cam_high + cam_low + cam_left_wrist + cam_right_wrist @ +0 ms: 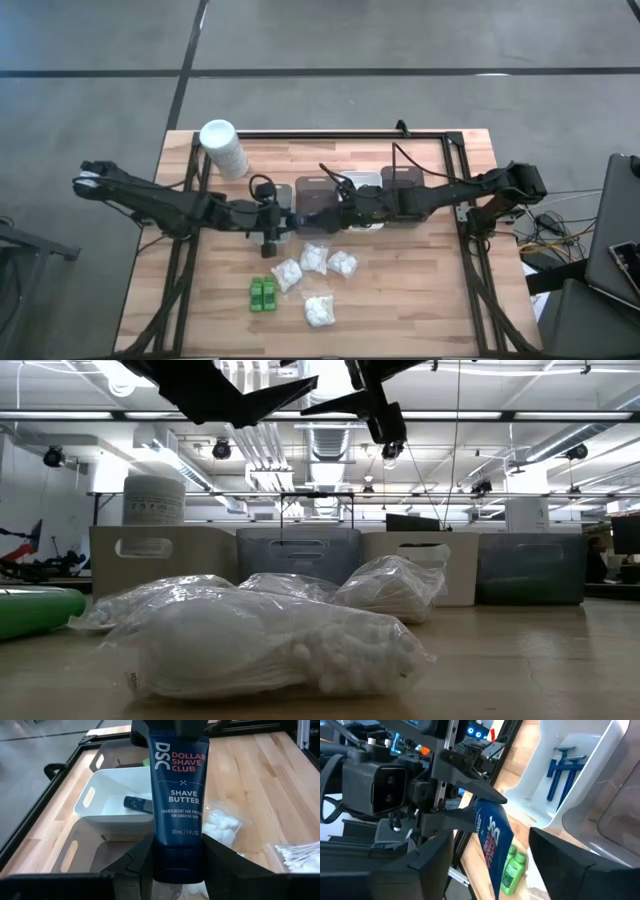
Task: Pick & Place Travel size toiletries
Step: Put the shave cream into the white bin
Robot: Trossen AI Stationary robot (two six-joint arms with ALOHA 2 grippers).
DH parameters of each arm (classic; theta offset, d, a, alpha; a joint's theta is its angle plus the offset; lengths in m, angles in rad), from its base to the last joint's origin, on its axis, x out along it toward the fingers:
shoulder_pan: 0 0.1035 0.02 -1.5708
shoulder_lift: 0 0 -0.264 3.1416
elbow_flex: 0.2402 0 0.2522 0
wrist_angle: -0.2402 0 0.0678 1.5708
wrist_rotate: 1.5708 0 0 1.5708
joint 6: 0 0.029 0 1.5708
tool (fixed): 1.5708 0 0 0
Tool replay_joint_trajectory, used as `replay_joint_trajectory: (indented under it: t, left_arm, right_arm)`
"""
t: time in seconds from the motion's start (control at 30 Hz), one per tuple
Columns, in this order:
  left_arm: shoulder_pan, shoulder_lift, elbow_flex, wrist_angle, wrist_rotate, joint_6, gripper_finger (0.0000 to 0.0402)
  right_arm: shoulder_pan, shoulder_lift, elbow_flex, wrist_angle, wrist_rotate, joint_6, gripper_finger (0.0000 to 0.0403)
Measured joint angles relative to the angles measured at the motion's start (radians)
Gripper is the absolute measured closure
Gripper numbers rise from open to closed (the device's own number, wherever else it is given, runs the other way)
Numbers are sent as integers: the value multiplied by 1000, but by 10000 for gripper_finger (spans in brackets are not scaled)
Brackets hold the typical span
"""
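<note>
A dark blue tube (177, 795) marked shave butter hangs in the air over the row of trays, with my left gripper (177, 857) shut on it. My right gripper (490, 842) is open and comes from the table's right. Its fingers stand either side of the tube's flat far end (495, 845); I cannot tell whether they touch it. Several white packets (315, 258) and green bottles (264, 293) lie on the wood nearer the front. Blue razors (562, 767) lie in a white tray (540, 795). A short black tube (137, 802) lies in a white tray (95, 802). My left gripper pinches the tube's dark cap end (177, 865) between its two fingers. The fingers come roughly level from the table's left and lie along the tube. The tube sticks straight out ahead of them, label up, clear of the trays and the table.
A tall white container (222, 148) stands at the table's far left. Grey and brown trays (400, 182) stand in a row across the middle, under both arms. A dark frame rail (330, 133) runs along the far edge. Bare wood lies at the front right.
</note>
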Motion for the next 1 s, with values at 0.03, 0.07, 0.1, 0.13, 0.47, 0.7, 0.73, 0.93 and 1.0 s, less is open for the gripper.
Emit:
replay_joint_trajectory:
  t: [0.03,0.07,0.1,0.13,0.47,0.7,0.73,0.93,1.0]
  left_arm:
    - [1,0,0,0,0,0,274]
    - [2,0,-1,0,0,0,274]
    - [2,-1,-1,-2,0,0,274]
    - [2,-1,-1,-2,0,0,274]
    - [2,-1,-3,-5,-3,0,265]
    - [4,0,-4,-8,-5,-3,163]
    - [4,-2,-4,-23,-5,-7,150]
    - [4,-56,4,-288,-17,-112,99]
    - [4,-89,5,-370,-17,-167,96]
  right_arm:
    - [0,0,0,-1,0,0,162]
    - [0,0,0,-1,0,2,173]
    - [0,0,0,-4,0,5,183]
    - [0,0,0,-9,0,9,195]
    - [-2,-1,0,-62,0,-8,330]
    - [-5,-1,0,-150,31,-51,389]
    - [-5,-2,0,-176,42,-54,391]
    - [21,-67,0,-413,195,-46,393]
    - [38,-102,0,-523,280,-14,394]
